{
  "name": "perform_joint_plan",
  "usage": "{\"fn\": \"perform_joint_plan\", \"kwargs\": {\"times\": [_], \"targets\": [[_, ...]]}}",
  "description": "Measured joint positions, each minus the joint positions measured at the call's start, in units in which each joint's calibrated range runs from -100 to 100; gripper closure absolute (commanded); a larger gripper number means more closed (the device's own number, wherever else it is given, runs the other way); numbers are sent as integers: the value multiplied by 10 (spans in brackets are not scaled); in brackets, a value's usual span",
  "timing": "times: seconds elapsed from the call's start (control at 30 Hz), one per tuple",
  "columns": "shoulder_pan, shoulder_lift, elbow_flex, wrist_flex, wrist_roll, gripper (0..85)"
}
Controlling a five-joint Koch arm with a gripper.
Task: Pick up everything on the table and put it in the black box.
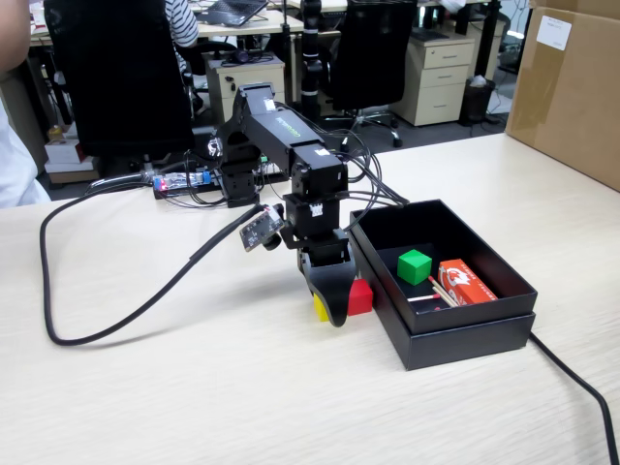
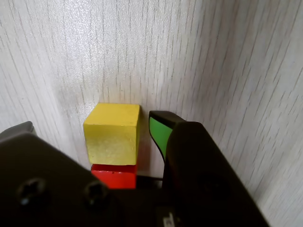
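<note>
Table [image 2: 227, 56]: pale wood-grain laminate, smooth, faint sheen. Yellow cube [image 2: 112, 135]: matt, slightly grainy faces. Black box [image 1: 455, 334]: matt cardboard. Gripper [image 2: 142, 137]: black plastic, semi-matt.

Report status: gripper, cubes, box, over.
Gripper down at the table, jaw state unclear. Yellow cube and red cube beside one fingertip. Green cube in black box. Path clear.

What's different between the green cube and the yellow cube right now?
The green cube lies inside the black box, beside an orange-red packet; the yellow cube sits out on the table. The green cube has clear space around it, while the yellow cube is right at the gripper and touches the red cube. They differ in colour, but they look alike in shape and size.
</note>
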Motion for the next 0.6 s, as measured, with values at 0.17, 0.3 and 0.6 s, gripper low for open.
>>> {"fn": "perform_joint_plan", "kwargs": {"times": [0.17, 0.3, 0.6], "targets": [[0, 16, 3, 0, -1, 597], [0, 17, 8, 0, -1, 801], [-3, -13, -4, 0, -2, 846]]}}
